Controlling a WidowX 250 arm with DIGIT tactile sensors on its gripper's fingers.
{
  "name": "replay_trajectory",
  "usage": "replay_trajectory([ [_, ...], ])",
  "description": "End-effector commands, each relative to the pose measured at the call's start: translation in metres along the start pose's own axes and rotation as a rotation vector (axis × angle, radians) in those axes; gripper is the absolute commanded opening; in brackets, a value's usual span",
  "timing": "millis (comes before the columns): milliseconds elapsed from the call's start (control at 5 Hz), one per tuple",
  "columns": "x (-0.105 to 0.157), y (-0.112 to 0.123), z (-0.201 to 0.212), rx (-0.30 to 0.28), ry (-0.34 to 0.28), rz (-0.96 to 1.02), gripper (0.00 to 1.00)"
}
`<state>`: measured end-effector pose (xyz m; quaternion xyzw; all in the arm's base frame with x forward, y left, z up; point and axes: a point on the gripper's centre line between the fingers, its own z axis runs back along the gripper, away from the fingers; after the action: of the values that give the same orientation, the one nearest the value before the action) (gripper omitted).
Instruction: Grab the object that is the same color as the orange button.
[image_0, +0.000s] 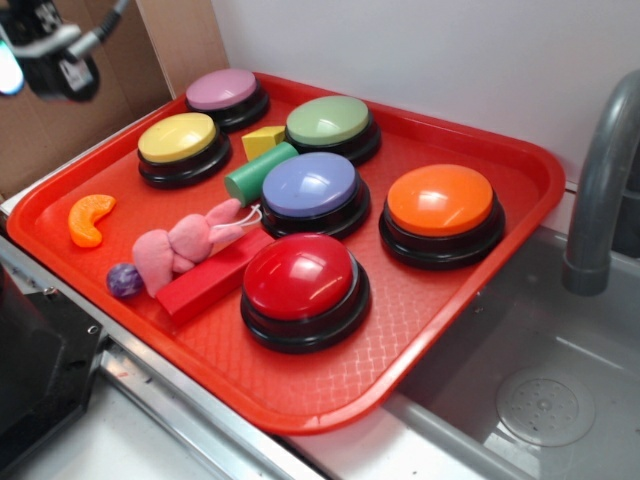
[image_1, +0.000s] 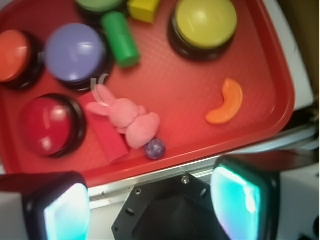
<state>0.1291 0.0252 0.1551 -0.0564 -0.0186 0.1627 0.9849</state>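
Observation:
The object, a small glossy orange crescent (image_0: 90, 219) (image_1: 226, 102), lies on the red tray (image_0: 330, 385) near its left rim, apart from everything else. The orange button (image_0: 441, 212) (image_1: 12, 56), a large dome on a black base, stands on the tray's right side. My gripper (image_0: 40, 78) (image_1: 155, 210) hangs high above the tray's left edge, well clear of the crescent. It is open. The two cyan-lit fingers (image_1: 65, 212) are wide apart with nothing between them.
The tray also carries red (image_0: 300, 285), blue (image_0: 310, 190), green (image_0: 330, 125), yellow (image_0: 180, 145) and pink (image_0: 225, 95) buttons, a green cylinder (image_0: 258, 173), a yellow block (image_0: 262, 140), a pink bunny (image_0: 180, 248), a red block (image_0: 215, 280) and a purple ball (image_0: 124, 280). A faucet (image_0: 600, 180) and sink (image_0: 540, 400) lie to the right.

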Motion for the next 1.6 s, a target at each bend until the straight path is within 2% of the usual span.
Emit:
replay_trajectory([
  [0, 0.011, 0.030, -0.040, 0.058, -0.035, 0.132, 1.00],
  [400, 0.021, 0.061, -0.068, 0.161, -0.073, 0.236, 1.00],
  [600, 0.023, 0.077, -0.080, 0.168, -0.081, 0.300, 1.00],
  [800, 0.027, 0.094, -0.091, 0.147, -0.086, 0.348, 1.00],
  [1000, 0.034, 0.100, -0.104, 0.146, -0.087, 0.361, 1.00],
  [1400, 0.042, 0.097, -0.120, 0.124, -0.102, 0.336, 1.00],
])
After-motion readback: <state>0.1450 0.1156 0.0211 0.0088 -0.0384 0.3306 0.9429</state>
